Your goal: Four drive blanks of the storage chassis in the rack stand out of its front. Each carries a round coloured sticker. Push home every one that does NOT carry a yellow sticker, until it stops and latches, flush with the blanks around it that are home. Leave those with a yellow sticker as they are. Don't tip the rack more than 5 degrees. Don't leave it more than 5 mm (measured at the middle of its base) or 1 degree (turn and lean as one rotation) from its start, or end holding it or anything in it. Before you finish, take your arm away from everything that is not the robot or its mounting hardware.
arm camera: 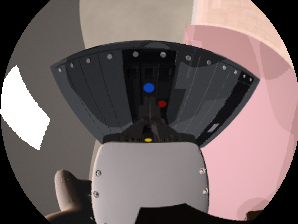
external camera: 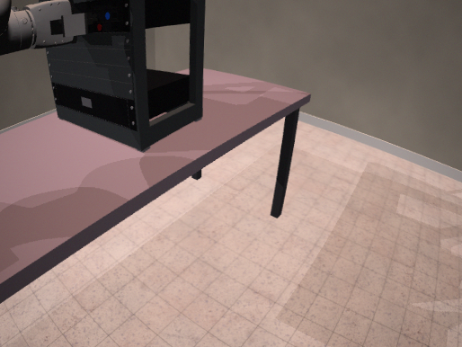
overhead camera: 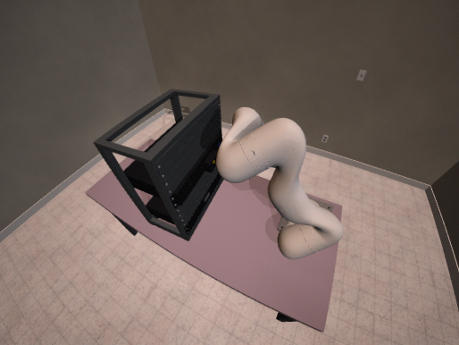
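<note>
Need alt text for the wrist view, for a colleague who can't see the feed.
The shut hand points at the rack's dark front panel, close to a red sticker, with a blue sticker above and a yellow one just below. Pink table top at right.

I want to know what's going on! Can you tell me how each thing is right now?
Gripper: shut, holding nothing, drawn back a little from the rack front.
Rack: upright on the table.
Blue sticker: showing, ahead of the gripper.
Red sticker: showing, beside the fingertips.
Yellow sticker: showing, near the gripper body.
</note>
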### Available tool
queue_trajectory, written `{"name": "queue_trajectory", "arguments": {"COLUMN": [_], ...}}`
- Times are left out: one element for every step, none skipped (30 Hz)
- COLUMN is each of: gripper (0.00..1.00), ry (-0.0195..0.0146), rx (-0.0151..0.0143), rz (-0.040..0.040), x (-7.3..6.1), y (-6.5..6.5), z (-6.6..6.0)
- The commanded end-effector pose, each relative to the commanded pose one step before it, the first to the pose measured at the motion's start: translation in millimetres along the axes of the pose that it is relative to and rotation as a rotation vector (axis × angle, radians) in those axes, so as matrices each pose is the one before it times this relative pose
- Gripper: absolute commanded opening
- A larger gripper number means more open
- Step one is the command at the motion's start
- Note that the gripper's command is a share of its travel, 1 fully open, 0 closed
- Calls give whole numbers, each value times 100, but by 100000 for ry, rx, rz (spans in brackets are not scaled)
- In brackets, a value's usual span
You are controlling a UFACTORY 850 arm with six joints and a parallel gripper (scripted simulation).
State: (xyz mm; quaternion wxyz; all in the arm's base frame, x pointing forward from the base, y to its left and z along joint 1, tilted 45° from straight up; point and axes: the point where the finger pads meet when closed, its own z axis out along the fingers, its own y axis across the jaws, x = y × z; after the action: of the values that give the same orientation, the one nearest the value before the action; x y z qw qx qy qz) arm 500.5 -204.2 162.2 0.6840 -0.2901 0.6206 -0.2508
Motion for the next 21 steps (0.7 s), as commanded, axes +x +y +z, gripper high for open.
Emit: {"name": "queue_trajectory", "arguments": {"gripper": [0,0,0,0,0,0,0,0,0,0,0,0,0,0,0,0,0,0,0,0,0], "ry": [-234,0,0,0,0,0,0,0,1,0,-1,1,0,0,0,0,0,0,0,0,0], "rx": [187,-1,-1,0,1,1,0,-1,-1,0,1,-1,0,1,1,0,0,0,0,0,0], "rz": [-254,0,0,0,0,0,0,0,0,0,0,0,0,0,0,0,0,0,0,0,0], "x": [-12,0,0,-1,-1,-1,0,0,0,0,-1,1,0,-1,0,0,0,0,0,0,0], "y": [-134,0,0,0,0,0,0,0,0,0,0,0,0,0,0,0,0,0,0,0,0], "z": [-848,-615,-607,-589,-561,-525,-481,-431,-376,-319,-260,-202,-146,-96,-53,0,0,-21,-3,0,0]}}
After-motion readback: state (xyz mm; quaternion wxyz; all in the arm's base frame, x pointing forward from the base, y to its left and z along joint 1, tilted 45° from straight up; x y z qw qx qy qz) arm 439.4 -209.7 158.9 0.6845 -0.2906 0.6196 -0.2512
